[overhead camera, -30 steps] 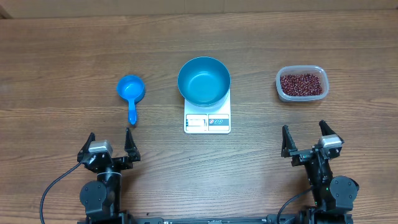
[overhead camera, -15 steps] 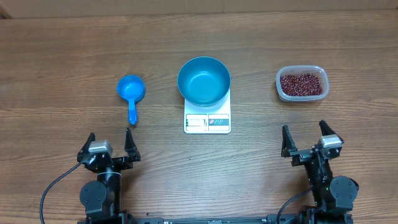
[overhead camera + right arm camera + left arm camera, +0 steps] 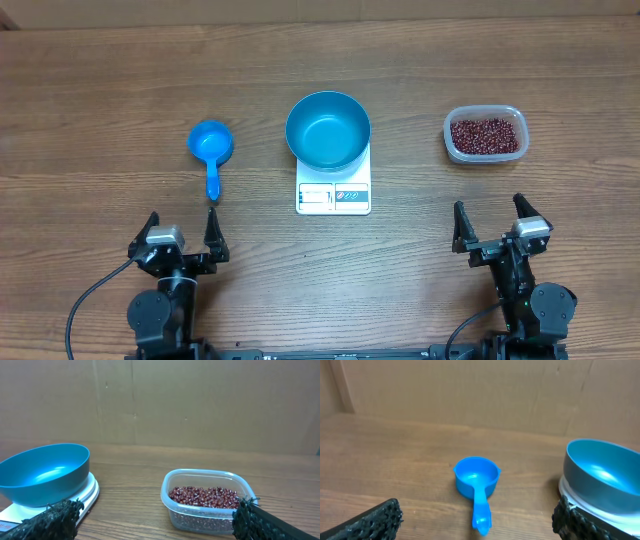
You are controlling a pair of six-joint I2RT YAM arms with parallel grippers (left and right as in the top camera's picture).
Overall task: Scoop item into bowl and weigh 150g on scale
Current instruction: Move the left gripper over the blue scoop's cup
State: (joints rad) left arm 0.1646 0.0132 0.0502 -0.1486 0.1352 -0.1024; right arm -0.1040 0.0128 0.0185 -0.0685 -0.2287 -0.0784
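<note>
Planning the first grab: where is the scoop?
Overhead, the scoop lies on the left side, left of the bowl sitting on the scale.

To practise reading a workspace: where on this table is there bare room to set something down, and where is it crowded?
Bare wood lies between the blue plastic scoop and the round teal bowl on the white square scale, between that bowl and the clear plastic tub of red-brown beans, and along the far edge. Crowded: the scale, mostly covered by the bowl.
</note>
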